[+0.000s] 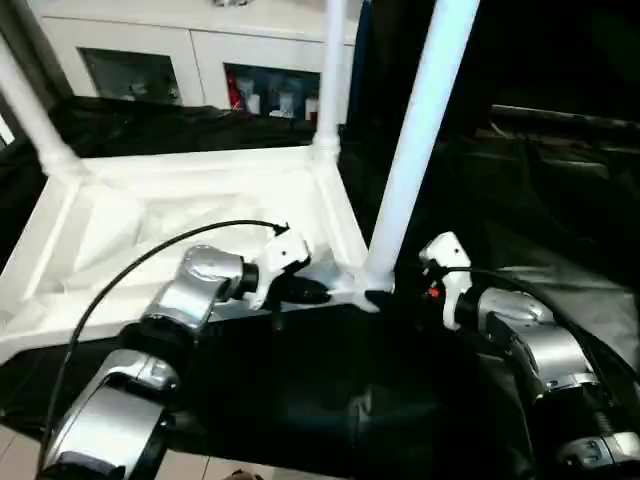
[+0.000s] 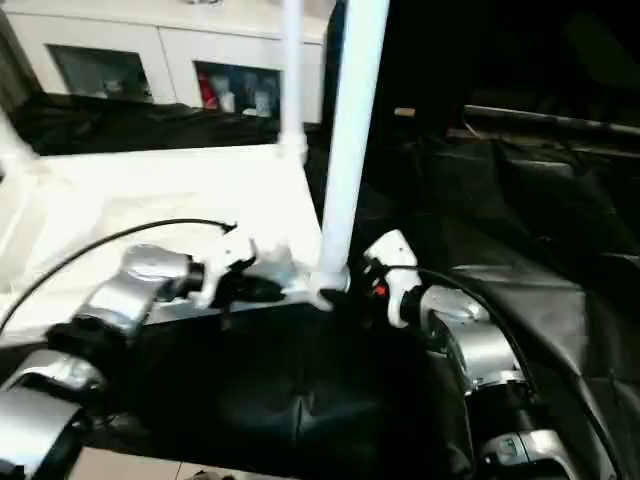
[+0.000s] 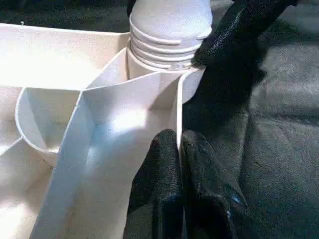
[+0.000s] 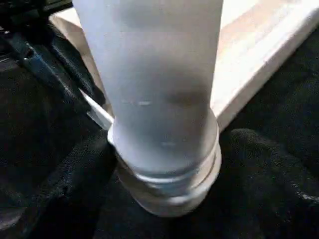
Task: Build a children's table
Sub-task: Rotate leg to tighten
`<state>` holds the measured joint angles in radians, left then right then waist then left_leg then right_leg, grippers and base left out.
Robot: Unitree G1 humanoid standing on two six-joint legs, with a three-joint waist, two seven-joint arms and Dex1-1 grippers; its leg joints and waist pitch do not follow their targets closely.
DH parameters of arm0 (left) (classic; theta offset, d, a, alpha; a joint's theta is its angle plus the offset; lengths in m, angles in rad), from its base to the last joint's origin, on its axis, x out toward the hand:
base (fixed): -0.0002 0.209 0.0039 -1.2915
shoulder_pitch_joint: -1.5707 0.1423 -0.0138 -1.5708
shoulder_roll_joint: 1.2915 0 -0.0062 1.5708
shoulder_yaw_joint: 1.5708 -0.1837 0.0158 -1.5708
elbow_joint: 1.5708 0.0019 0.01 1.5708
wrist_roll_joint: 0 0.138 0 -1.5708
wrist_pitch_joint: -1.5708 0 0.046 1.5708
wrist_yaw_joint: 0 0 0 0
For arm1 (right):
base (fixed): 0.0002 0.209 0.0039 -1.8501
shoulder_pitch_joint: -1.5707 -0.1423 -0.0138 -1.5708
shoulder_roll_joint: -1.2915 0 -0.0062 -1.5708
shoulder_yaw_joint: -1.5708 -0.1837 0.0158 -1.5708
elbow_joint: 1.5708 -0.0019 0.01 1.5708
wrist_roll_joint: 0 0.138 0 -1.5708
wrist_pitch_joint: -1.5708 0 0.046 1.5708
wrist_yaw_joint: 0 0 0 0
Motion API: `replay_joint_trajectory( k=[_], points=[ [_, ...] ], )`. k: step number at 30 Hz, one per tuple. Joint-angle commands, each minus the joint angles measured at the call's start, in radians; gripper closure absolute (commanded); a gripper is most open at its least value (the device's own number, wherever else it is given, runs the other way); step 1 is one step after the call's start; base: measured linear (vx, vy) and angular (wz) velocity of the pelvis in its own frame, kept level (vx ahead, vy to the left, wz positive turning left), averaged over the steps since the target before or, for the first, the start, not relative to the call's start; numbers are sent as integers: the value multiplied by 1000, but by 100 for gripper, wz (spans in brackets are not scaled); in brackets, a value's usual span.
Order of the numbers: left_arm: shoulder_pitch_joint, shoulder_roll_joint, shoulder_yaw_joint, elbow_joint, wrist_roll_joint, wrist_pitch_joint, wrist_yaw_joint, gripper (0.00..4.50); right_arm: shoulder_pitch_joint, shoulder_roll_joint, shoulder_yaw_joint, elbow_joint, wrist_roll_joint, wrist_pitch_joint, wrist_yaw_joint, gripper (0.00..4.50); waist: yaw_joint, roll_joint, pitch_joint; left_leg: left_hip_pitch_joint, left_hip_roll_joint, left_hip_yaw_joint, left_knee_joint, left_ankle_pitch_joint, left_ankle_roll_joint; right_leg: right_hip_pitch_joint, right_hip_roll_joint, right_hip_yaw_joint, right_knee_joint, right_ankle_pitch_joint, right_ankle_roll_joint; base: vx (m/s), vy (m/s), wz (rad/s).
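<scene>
**Op A:** I've got the white plastic rectangular table top [image 1: 190, 215] lying upside down on the black-draped surface [image 1: 300, 400], ribbed underside up. My left pincer [image 3: 180, 164] is clenched on the thin rim wall of the top, right by the near corner.

**Op B:** And the long white tubular leg [image 1: 415, 150] at that corner?

**Op A:** Standing in its round corner socket [image 4: 167, 184]. My right pincer [image 4: 167, 164] sits spread around its base, one black finger [image 4: 75, 184] on each side, not squeezing it. I'd judge this leg needs a seating check: keep the rim pinned with the left, close the right low on the tube, and press straight down the leg's own line, since it leans a little.

**Op B:** Other legs?

**Op A:** Two more rise from the far corners [image 1: 330, 70].

**Op B:** Anything holding things?

**Op A:** The white cabinet [image 1: 200, 60] behind, with small items behind its glass doors; I can't tell what they are.
</scene>
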<state>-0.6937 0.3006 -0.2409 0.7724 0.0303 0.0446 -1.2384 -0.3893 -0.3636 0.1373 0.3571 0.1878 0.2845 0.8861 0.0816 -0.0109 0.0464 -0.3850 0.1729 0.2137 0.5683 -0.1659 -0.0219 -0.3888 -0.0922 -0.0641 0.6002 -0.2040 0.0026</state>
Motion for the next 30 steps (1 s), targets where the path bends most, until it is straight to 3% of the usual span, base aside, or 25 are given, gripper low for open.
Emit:
replay_joint_trajectory(
  k=[1,5,6,8,10,20,23,25,27,29,30],
  points=[
    [34,-4,-11,-9,-44,11,-52,450,4,-12,-2,-30,11,17,9,65,7,-7,-59,26,72,-30,-56,-174,66,39,-74,46,-57,-54,-278,0,0,0],
    [50,6,-11,-44,-49,30,-71,450,5,-6,-4,-28,16,15,34,80,9,-8,-58,27,72,-31,-58,-194,45,37,-74,48,-60,-99,-266,0,0,0],
    [53,7,-11,-48,-49,32,-73,450,6,-5,-5,-26,18,12,34,90,9,-14,-57,26,72,-30,-59,-196,44,37,-74,48,-60,-103,-264,0,0,0],
    [55,7,-11,-53,-49,36,-73,450,7,-5,-4,-25,21,10,35,98,10,-10,-58,27,72,-31,-58,-193,43,37,-75,48,-59,-105,-262,0,0,0],
    [60,9,-11,-63,-47,41,-74,450,7,-4,-3,-21,23,7,38,129,9,-13,-59,26,70,-31,-57,-176,47,37,-74,48,-57,-89,-260,0,0,0],
    [77,14,-16,-95,-38,61,-62,450,9,15,-5,8,13,-9,19,164,7,-17,-60,25,68,-30,-53,-158,60,38,-73,47,-54,-75,-264,0,0,0],
    [72,-6,-17,-78,-15,55,2,450,-2,47,-27,54,-15,-23,-83,167,0,-15,-58,25,68,-33,-55,-185,42,35,-75,49,-59,-116,-257,0,0,0],
    [54,-59,-17,-38,13,41,115,450,-14,113,-67,114,-31,-23,-241,169,-9,-14,-54,29,68,-35,-60,-231,13,29,-74,50,-68,-181,-246,0,0,0],
    [51,-67,-18,-32,18,40,131,450,-16,123,-73,122,-33,-22,-265,170,-13,-15,-53,33,68,-38,-63,-283,-12,29,-75,49,-74,-250,-230,0,0,0],
    [27,-123,-24,1,38,55,218,450,-30,195,-113,166,-23,-9,-393,171,-16,-12,-49,36,68,-38,-65,-324,-24,21,-74,53,-80,-289,-216,0,0,0],
    [2,-176,-32,33,59,68,297,450,-51,259,-145,213,-19,-10,-512,171,-19,-5,-46,40,67,-42,-68,-364,-42,16,-76,52,-86,-347,-204,0,0,0]
  ],
)
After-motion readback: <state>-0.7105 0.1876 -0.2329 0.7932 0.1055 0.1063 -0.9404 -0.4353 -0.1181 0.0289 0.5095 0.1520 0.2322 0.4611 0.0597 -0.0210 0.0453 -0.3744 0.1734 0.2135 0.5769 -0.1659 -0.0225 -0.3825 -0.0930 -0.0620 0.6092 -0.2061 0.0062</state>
